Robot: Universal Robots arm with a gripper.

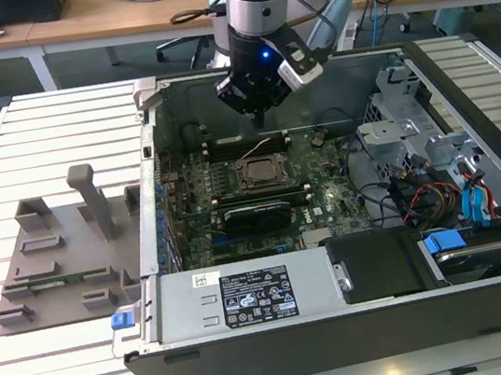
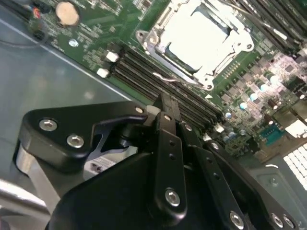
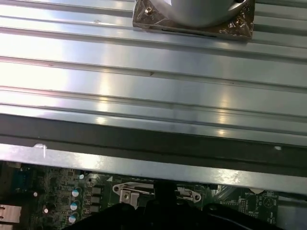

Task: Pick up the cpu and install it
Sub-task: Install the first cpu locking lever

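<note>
Slatted metal worktop (image 1: pixel 44 133) carries an open computer case (image 1: pixel 365 321). Above its board hangs the pincer (image 1: pixel 257 102), fingers drawn narrow, apparently holding nothing. Seated in the socket lies the cpu (image 2: pixel 196 36); any press should come straight down, gently, square to the frame.

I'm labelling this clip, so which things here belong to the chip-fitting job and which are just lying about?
Part of the job:
- cpu, sitting in the socket
- gripper, hovering above the board beside the socket
- computer case

Just lying about:
- grey fixture on the table, at the exterior view's left
- black card
- desks behind
</note>
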